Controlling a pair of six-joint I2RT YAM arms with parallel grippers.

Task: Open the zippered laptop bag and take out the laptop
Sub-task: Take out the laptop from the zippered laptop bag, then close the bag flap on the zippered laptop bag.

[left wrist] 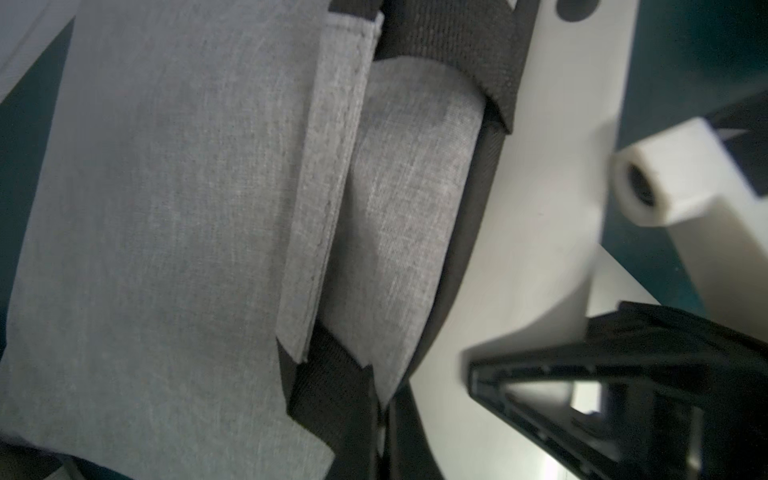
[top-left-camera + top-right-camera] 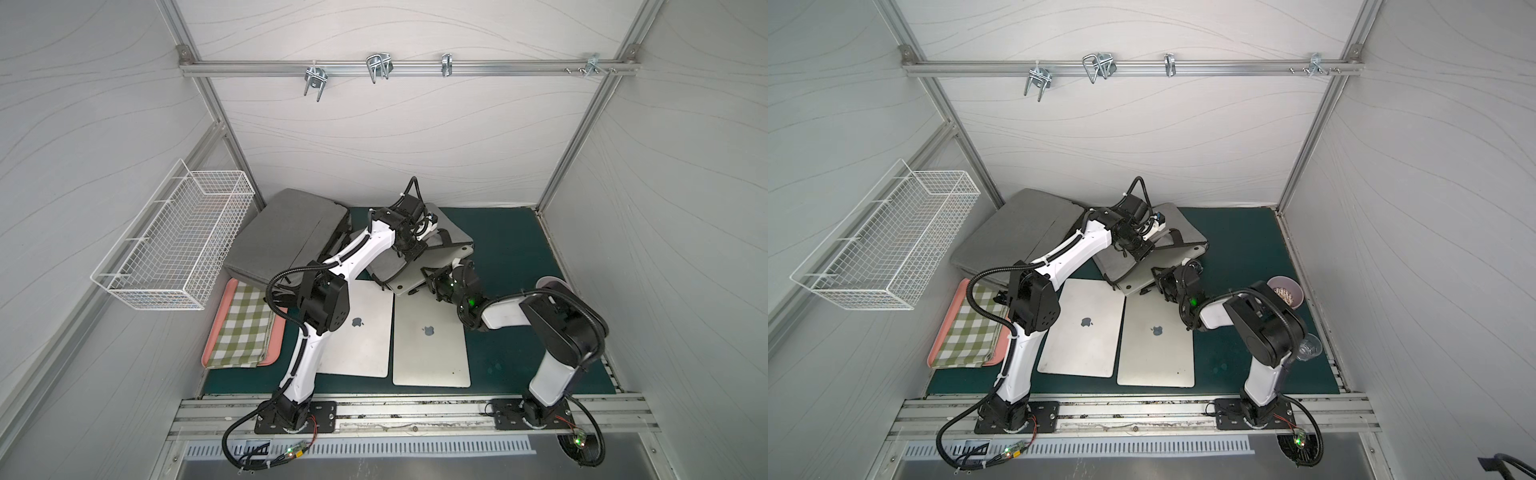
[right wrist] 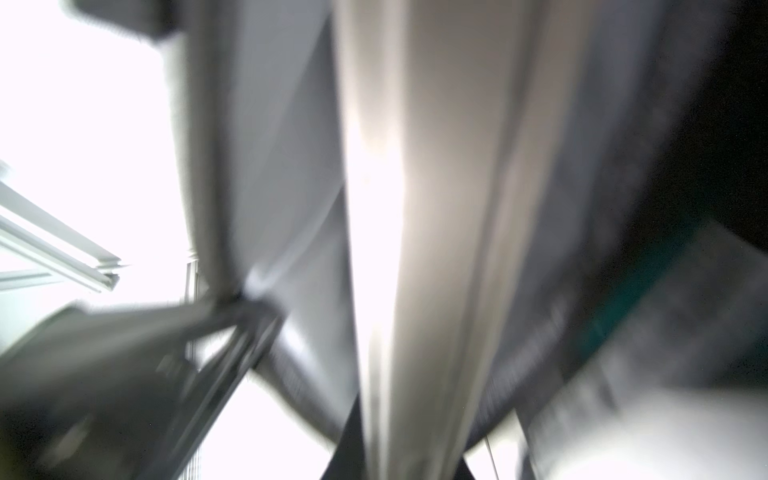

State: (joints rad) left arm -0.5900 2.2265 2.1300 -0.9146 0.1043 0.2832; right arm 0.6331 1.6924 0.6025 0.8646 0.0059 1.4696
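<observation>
The grey laptop bag (image 2: 384,268) (image 2: 1187,232) lies at the back middle of the green mat. My left gripper (image 2: 409,251) (image 2: 1138,253) sits on top of it, shut on the edge of the bag's opening; grey bag fabric (image 1: 166,208) fills the left wrist view. A silver laptop (image 2: 409,284) (image 2: 1136,284) (image 1: 532,216) sticks partway out of the bag toward the front right, tilted. My right gripper (image 2: 428,278) (image 2: 1158,276) (image 3: 407,457) is shut on that laptop's edge (image 3: 395,249), which runs between its dark fingers. The right wrist view is blurred.
Two more silver laptops (image 2: 357,332) (image 2: 430,336) lie flat side by side in front. A second grey bag (image 2: 286,232) leans at the back left, above a pink tray (image 2: 216,328) with a checked cloth. A wire basket (image 2: 174,245) hangs left. A bowl (image 2: 1285,291) and a clear cup (image 2: 1308,347) stand right.
</observation>
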